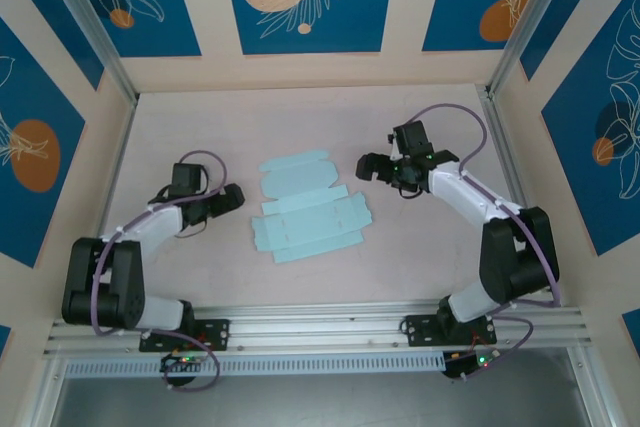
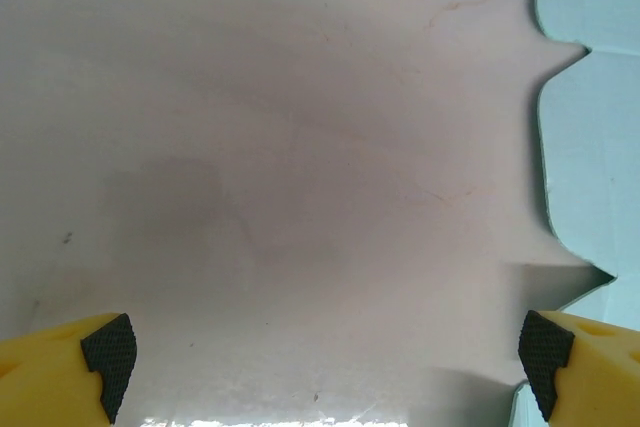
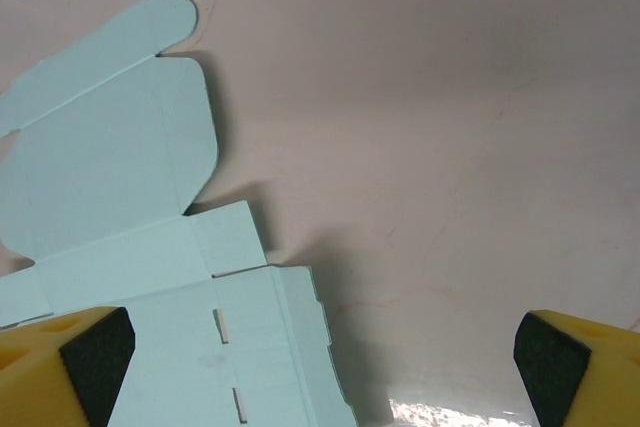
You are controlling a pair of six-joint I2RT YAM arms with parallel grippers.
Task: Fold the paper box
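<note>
The paper box (image 1: 308,209) lies as a flat pale aqua die-cut sheet with flaps and tabs in the middle of the table. My left gripper (image 1: 232,197) hovers just left of the sheet, open and holding nothing. In the left wrist view the paper box (image 2: 592,127) shows its rounded flaps at the right edge, beyond my open left gripper (image 2: 327,352). My right gripper (image 1: 378,167) stands open just right of the sheet's upper flaps. In the right wrist view the paper box (image 3: 120,217) fills the left side, with slots visible, ahead of my open right gripper (image 3: 318,352).
The pale pink table (image 1: 320,127) is bounded by cream walls with blue panels and aluminium posts (image 1: 100,27). An aluminium rail (image 1: 330,327) runs along the near edge, carrying both arm bases.
</note>
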